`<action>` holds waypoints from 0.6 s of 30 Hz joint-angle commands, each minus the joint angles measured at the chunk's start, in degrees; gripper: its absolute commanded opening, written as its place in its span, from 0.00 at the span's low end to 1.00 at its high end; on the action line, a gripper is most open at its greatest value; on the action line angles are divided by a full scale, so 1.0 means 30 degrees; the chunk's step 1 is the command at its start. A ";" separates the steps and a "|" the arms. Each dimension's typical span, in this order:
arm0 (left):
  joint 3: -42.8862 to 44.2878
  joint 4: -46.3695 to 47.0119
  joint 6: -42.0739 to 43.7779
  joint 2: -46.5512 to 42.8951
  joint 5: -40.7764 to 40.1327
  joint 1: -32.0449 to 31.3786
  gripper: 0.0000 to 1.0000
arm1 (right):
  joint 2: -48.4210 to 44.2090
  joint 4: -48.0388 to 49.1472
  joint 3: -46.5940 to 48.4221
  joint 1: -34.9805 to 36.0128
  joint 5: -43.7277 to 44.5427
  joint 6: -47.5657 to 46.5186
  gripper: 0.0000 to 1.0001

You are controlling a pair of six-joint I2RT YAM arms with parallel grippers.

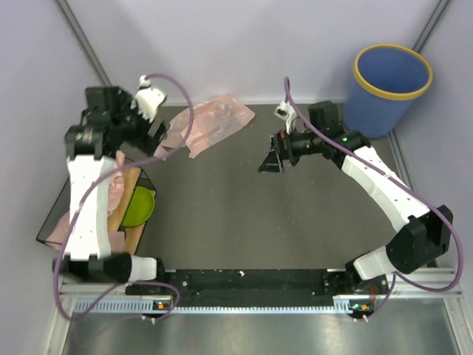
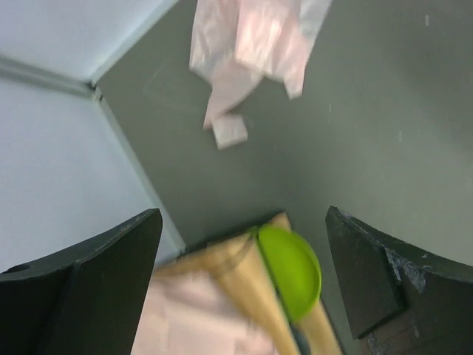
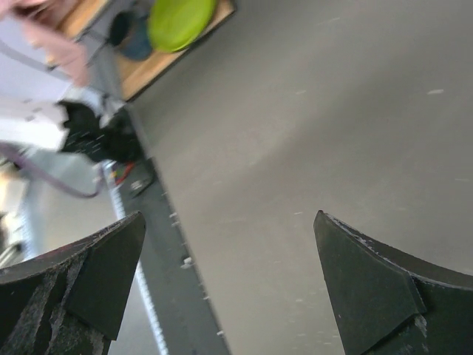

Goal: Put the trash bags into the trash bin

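Note:
A pale pink trash bag [image 1: 211, 122] lies crumpled on the dark table near the back wall, and shows at the top of the left wrist view as the bag [image 2: 251, 44]. More pink bags [image 1: 114, 194] lie in a wooden tray at the left. The blue trash bin [image 1: 380, 111] with a yellow rim stands at the back right, on the table. My left gripper [image 1: 157, 137] hovers open just left of the loose bag, over the tray's far end, with nothing between its fingers [image 2: 111, 259]. My right gripper [image 1: 270, 163] hangs open over mid-table, holding nothing.
The wooden tray [image 1: 135, 231] at the left edge holds a green bowl [image 1: 137, 205], seen also as the bowl [image 2: 292, 270] beside the pink bags [image 2: 199, 314]. A black rail [image 1: 251, 281] runs along the near edge. Walls close in at the back and left.

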 commanded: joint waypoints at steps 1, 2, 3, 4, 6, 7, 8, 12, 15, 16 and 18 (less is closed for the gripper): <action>0.0250 0.7705 -0.5263 0.4008 0.0805 -0.1027 0.99 | -0.1239 0.0347 0.1138 -0.0776 0.5781 -0.2123 0.99; 0.1034 0.8069 -0.5791 0.4915 0.1098 -0.1085 0.99 | -0.1329 0.0318 0.1167 -0.0776 0.6751 -0.2152 0.99; 0.1796 0.8189 -0.5651 0.7041 0.1884 -0.1086 0.98 | -0.1330 0.0144 0.1254 -0.0776 0.7920 -0.3052 0.99; 0.2674 0.7929 -0.5476 0.8194 0.3545 -0.1115 0.98 | -0.1388 -0.0235 0.1313 -0.0863 0.8077 -0.3612 0.99; 0.5077 0.8013 -0.6494 1.1523 0.3476 -0.1348 0.98 | -0.1418 -0.1170 0.1343 -0.1476 0.6772 -0.4493 0.99; 0.5781 0.8014 -0.6702 1.2589 0.3996 -0.1408 0.98 | -0.1389 -0.1466 0.1285 -0.1828 0.5832 -0.4496 0.99; 0.6745 0.8188 -0.6473 1.3557 0.3972 -0.1437 0.98 | -0.1331 -0.1701 0.1081 -0.2614 0.4837 -0.4467 0.99; 0.6755 1.0442 -0.6675 1.6873 0.2160 -0.1935 0.98 | -0.0833 -0.3602 0.0816 -0.3587 0.2460 -0.4756 0.99; 0.6843 1.1584 -0.6792 1.8514 0.1220 -0.2052 0.98 | -0.1066 -0.3696 0.0231 -0.4202 0.1634 -0.4584 0.99; 0.6814 1.1705 -0.6705 1.8866 0.1160 -0.2053 0.98 | -0.1124 -0.3754 0.0084 -0.4262 0.1633 -0.4613 0.99; 0.6931 1.1939 -0.6471 1.9746 0.0750 -0.2228 0.96 | -0.1212 -0.3812 -0.0151 -0.4495 0.1837 -0.4613 0.99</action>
